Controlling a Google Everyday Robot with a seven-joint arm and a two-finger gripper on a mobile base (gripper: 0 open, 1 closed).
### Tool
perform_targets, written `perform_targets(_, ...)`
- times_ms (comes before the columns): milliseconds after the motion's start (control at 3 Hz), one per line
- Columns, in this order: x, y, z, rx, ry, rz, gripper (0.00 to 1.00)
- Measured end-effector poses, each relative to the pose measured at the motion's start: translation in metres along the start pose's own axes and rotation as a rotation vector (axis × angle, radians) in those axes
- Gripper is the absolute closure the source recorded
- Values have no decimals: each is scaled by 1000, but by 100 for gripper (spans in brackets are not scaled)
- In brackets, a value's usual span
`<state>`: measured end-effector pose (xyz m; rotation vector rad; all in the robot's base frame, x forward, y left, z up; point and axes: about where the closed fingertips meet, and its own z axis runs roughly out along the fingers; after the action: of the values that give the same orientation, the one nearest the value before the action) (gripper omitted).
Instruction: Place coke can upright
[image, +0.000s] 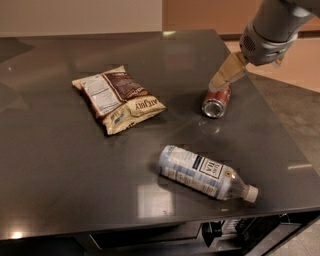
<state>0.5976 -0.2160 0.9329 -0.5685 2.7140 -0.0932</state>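
Coke can, a small red aluminium cylinder with silver ends, is found lying on its side at the right rear part of the dark grey glossy surface. One silver end is turned towards the camera; the far end is partly covered by the tool. The coke can is recorded as not upright.

The tool, tan in colour and carried on a rounded grey arm housing, is positioned at the upper, far end of the can, slanting down from the upper right. Contact with the can appears to be made, but whether the tool is clenched on it or released cannot be told.

A crumpled snack bag, cream and brown with a white printed panel, is noted lying flat to the left of the can, well apart from it. A clear plastic bottle with a blue-and-white label and a white cap is noted on its side nearer the front edge, cap pointing right, apart from both the can and the bag.
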Motion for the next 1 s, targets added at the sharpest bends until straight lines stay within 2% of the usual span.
perform_targets(333,-17,6,13,-58,56,79,0)
perform_targets(667,-32,12,25,-99,98,185,0)
perform_targets(1000,-34,16,37,-107,142,321,0)
